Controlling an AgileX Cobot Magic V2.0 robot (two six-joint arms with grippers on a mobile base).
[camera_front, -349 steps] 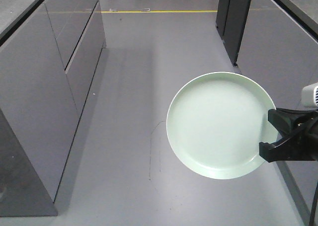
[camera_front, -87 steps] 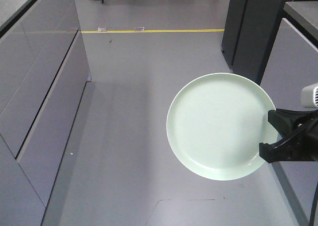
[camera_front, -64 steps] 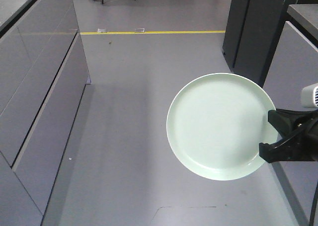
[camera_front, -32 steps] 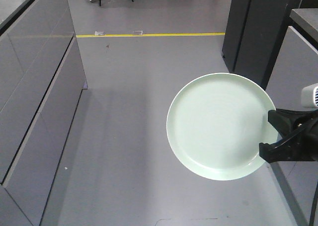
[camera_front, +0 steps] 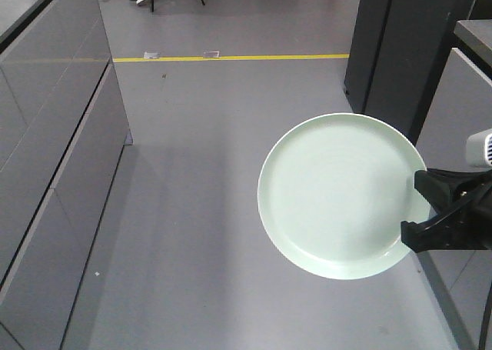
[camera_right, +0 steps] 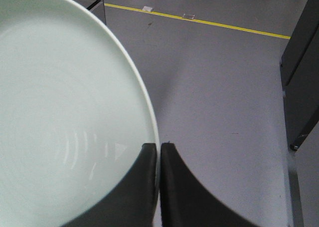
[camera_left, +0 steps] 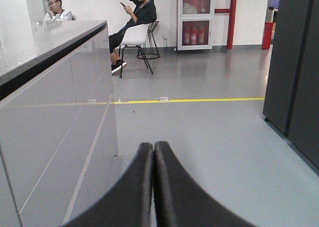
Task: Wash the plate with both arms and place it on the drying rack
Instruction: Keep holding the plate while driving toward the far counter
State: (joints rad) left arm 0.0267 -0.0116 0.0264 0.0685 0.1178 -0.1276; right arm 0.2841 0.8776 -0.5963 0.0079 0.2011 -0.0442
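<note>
Right gripper pinches mint-green plate at its 4 o'clock rim, over grey floor. Left gripper: fingers pressed together, nothing between.

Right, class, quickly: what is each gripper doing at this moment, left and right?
The left gripper is closed, holding nothing.
The right gripper is closed on the rim of the plate.

Plain mint-green plate, black fingers, grey floor, yellow line
</note>
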